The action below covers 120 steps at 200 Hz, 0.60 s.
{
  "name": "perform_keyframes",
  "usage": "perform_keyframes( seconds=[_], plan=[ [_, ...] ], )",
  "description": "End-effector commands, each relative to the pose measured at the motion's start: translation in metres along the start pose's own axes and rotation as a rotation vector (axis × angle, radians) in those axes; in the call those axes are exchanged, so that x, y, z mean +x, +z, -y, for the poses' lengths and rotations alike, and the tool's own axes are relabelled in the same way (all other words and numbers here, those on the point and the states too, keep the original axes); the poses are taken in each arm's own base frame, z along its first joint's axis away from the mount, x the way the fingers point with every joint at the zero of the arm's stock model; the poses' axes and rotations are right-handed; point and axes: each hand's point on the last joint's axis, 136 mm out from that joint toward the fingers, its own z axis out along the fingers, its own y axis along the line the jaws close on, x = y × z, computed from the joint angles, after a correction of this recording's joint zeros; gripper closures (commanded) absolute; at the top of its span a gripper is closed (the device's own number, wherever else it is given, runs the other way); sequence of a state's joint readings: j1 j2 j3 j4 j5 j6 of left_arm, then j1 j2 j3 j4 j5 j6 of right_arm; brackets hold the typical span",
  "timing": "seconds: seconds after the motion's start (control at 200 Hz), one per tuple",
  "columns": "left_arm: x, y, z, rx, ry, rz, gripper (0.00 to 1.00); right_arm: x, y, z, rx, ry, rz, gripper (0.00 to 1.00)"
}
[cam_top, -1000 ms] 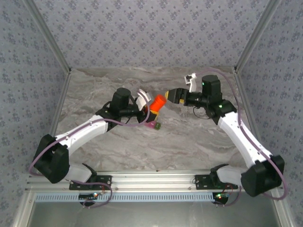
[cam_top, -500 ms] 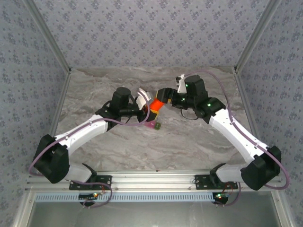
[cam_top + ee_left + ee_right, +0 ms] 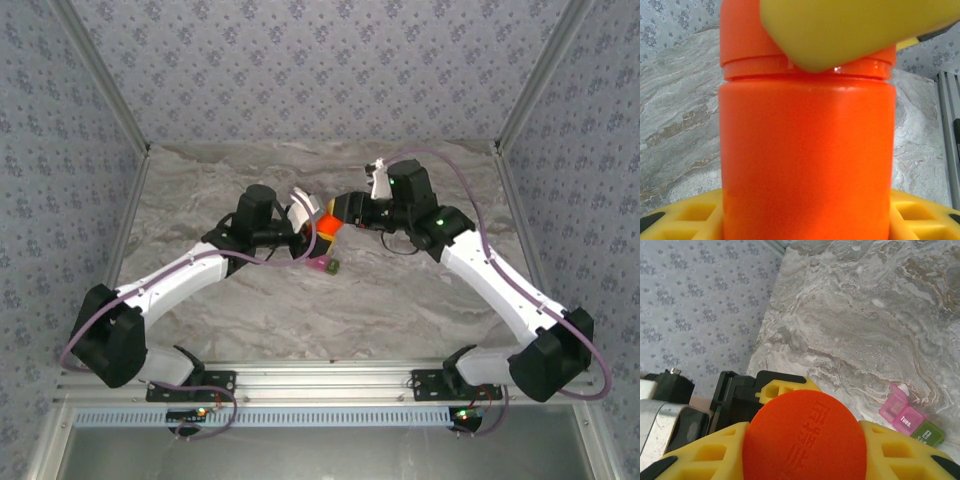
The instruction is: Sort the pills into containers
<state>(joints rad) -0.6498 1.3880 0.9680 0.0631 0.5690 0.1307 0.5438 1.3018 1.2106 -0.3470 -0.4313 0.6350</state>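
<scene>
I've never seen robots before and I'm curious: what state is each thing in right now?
orange bottle: held in the air, cap on
left gripper: shut on orange bottle
right gripper: shut on cap
pink compartment: lid looks open
green compartment: lid looks shut

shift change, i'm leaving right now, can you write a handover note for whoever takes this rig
Left gripper: shut on the body of the orange pill bottle.
Right gripper: closed around the bottle's orange cap.
Containers: the pink compartment and green compartment, joined, sit on the marble table beside the bottle.
Done: bottle gripped at both ends, cap on.
Left: take the cap off, then sort pills into the compartments.
</scene>
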Motion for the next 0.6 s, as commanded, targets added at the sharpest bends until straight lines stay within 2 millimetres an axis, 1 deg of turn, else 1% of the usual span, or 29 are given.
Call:
perform_keyframes(
  seconds=[0.0, 0.04, 0.065, 0.07, 0.09, 0.125, 0.185, 0.26, 0.29, 0.345, 0.375, 0.42, 0.445, 0.465, 0.51, 0.555, 0.595],
  plan=[
    [-0.035, -0.009, 0.008, 0.028, 0.065, 0.086, 1.0, 0.005, 0.002, -0.011, -0.162, -0.297, -0.072, 0.55],
    [-0.036, -0.009, 0.008, 0.029, 0.066, 0.088, 1.0, 0.013, 0.001, -0.01, -0.23, -0.38, -0.104, 0.52],
    [-0.035, -0.009, 0.009, 0.028, 0.065, 0.087, 1.0, 0.011, -0.001, -0.009, -0.256, -0.419, -0.101, 0.5],
    [-0.036, -0.009, 0.009, 0.028, 0.067, 0.089, 1.0, 0.016, 0.001, -0.004, -0.256, -0.416, -0.114, 0.5],
    [-0.035, -0.01, 0.009, 0.028, 0.067, 0.089, 1.0, 0.02, 0.002, 0.003, -0.273, -0.411, -0.124, 0.49],
    [-0.035, -0.01, 0.009, 0.027, 0.067, 0.089, 1.0, 0.013, 0.0, 0.009, -0.313, -0.392, -0.113, 0.46],
    [-0.035, -0.011, 0.008, 0.021, 0.067, 0.088, 1.0, 0.0, -0.004, 0.016, -0.354, -0.326, -0.088, 0.34],
    [-0.034, -0.012, 0.009, 0.02, 0.067, 0.086, 1.0, -0.01, -0.014, 0.013, -0.347, -0.27, -0.039, 0.21],
    [-0.034, -0.012, 0.009, 0.019, 0.069, 0.085, 1.0, -0.014, -0.021, 0.009, -0.335, -0.253, -0.014, 0.18],
    [-0.035, -0.013, 0.009, 0.016, 0.073, 0.086, 1.0, -0.021, -0.034, 0.005, -0.292, -0.198, 0.039, 0.15],
    [-0.034, -0.013, 0.009, 0.017, 0.072, 0.085, 1.0, -0.024, -0.04, 0.006, -0.251, -0.146, 0.066, 0.15],
    [-0.035, -0.013, 0.009, 0.017, 0.074, 0.088, 1.0, -0.032, -0.047, 0.013, -0.175, -0.043, 0.119, 0.14],
    [-0.035, -0.013, 0.009, 0.018, 0.072, 0.086, 1.0, -0.035, -0.052, 0.012, -0.166, 0.006, 0.152, 0.14],
    [-0.035, -0.013, 0.009, 0.017, 0.072, 0.086, 1.0, -0.035, -0.054, 0.012, -0.157, 0.051, 0.179, 0.14],
    [-0.034, -0.012, 0.008, 0.017, 0.072, 0.084, 1.0, -0.032, -0.055, 0.026, -0.062, 0.163, 0.225, 0.14],
    [-0.033, -0.012, 0.008, 0.018, 0.072, 0.083, 1.0, -0.028, -0.055, 0.022, -0.029, 0.182, 0.248, 0.13],
    [-0.033, -0.011, 0.008, 0.018, 0.072, 0.082, 1.0, -0.022, -0.054, 0.025, 0.039, 0.2, 0.25, 0.12]
  ],
)
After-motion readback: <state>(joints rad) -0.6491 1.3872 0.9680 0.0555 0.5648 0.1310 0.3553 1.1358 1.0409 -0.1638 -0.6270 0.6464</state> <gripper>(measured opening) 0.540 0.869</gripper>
